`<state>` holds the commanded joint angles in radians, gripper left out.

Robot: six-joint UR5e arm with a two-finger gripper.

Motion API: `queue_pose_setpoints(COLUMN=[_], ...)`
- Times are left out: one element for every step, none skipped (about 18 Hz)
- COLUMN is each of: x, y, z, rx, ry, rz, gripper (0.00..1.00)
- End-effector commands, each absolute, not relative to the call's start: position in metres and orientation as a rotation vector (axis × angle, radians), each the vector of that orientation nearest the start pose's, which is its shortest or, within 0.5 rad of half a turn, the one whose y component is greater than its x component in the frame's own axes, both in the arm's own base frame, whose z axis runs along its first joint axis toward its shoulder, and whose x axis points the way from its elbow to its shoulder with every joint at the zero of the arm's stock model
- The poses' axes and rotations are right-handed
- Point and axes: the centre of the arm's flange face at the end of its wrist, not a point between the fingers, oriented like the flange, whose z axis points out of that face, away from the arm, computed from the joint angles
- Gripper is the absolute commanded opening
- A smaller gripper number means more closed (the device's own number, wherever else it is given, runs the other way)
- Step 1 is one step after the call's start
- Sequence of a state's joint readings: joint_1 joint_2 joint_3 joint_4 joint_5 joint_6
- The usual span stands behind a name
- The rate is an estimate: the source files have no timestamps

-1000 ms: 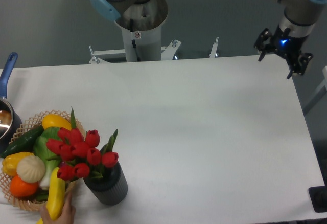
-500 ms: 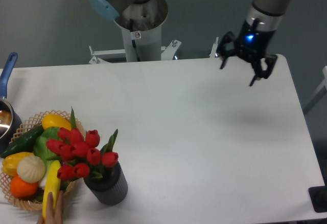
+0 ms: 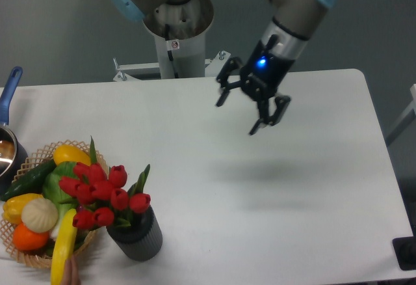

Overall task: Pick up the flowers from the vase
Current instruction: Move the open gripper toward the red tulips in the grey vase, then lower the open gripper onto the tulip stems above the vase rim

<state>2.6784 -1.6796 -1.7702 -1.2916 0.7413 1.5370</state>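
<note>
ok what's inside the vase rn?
The flowers: red tulip buds and green leaves stick out of the vase mouth. Their stems inside are hidden by the ribbed wall and the blooms. The gripper is open, far off.

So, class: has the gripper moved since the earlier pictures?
Yes. The gripper has swung left from beyond the table's right edge to above its middle, closer to the flowers in the vase. Its fingers are spread open.

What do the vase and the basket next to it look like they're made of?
The vase looks like matte dark plastic or ceramic: ribbed sides, no shine; I can't tell which. The basket looks like woven wicker, with tan strands and an open weave at its rim.
</note>
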Motion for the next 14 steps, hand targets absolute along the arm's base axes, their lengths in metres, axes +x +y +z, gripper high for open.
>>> queue_pose_setpoints(x=[-0.366,-0.357,-0.353,-0.351,-0.351,-0.349,-0.349,-0.348,-0.345,-0.342,-0.342,-0.344,-0.342,-0.34], y=[0.424,0.451,0.463,0.467,0.47,0.472,0.474,0.476,0.48,0.485,0.487,0.49,0.495,0.5], z=[0.388,0.371,0.363,0.357,0.354,0.354,0.354,0.35,0.348,0.342,0.339,0.334,0.328,0.323], rx=[-2.235,-2.128,-2.059,-2.012,-1.982,-1.959,-1.94,-1.929,-1.922,-1.921,-1.92,-1.917,-1.912,-1.907], ry=[0.479,0.474,0.459,0.434,0.419,0.41,0.404,0.399,0.401,0.405,0.412,0.418,0.432,0.448], rz=[-0.323,-0.4,-0.445,-0.477,-0.494,-0.506,-0.513,-0.527,-0.537,-0.553,-0.55,-0.546,-0.545,-0.54], gripper=[1.0,1.0,1.0,1.0,1.0,1.0,1.0,1.0,1.0,1.0,1.0,1.0,1.0,1.0])
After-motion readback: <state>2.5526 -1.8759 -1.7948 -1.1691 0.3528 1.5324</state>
